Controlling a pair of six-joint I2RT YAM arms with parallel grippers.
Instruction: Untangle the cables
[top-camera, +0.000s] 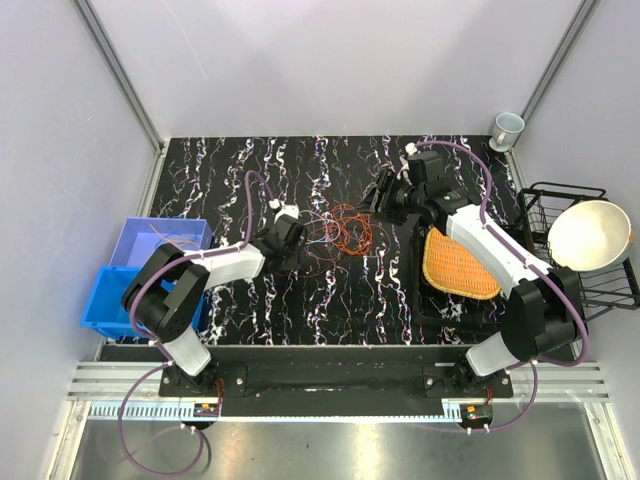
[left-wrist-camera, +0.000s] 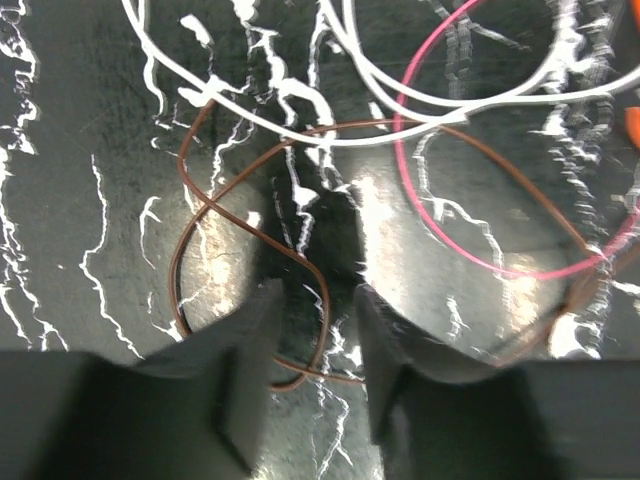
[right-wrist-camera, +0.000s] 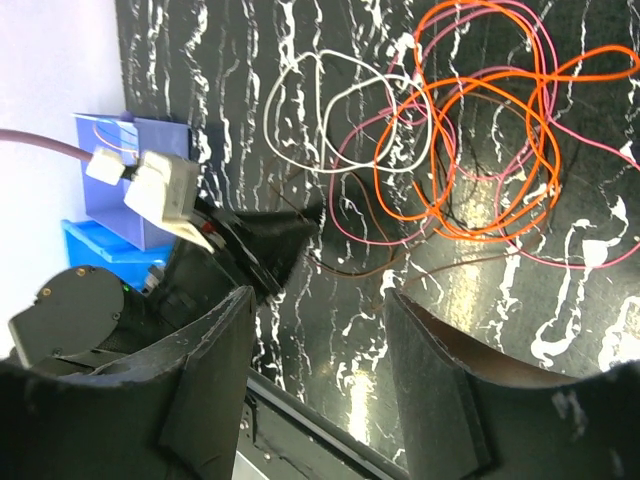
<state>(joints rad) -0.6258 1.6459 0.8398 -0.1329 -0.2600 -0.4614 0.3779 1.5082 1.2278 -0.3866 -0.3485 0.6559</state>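
The cables (top-camera: 340, 232) lie in a loose tangle on the black marbled table (top-camera: 330, 300), between the two grippers. In the right wrist view, orange loops (right-wrist-camera: 470, 150), pink strands (right-wrist-camera: 560, 255) and a white loop (right-wrist-camera: 340, 110) overlap. My left gripper (top-camera: 296, 244) sits low at the tangle's left edge. In its wrist view the gripper (left-wrist-camera: 315, 300) is open, with a thin brown wire (left-wrist-camera: 325, 330) looping between the fingers; white wires (left-wrist-camera: 400, 105) and a pink wire (left-wrist-camera: 410, 190) lie beyond. My right gripper (top-camera: 378, 200) is at the tangle's right side, open and empty in its wrist view (right-wrist-camera: 318, 300).
Two blue bins (top-camera: 150, 270) stand at the left table edge. An orange woven mat (top-camera: 460, 265) lies under the right arm. A black wire rack (top-camera: 560, 195) holding a pale bowl (top-camera: 590, 235) stands at the right. A cup (top-camera: 507, 128) is at the far right corner.
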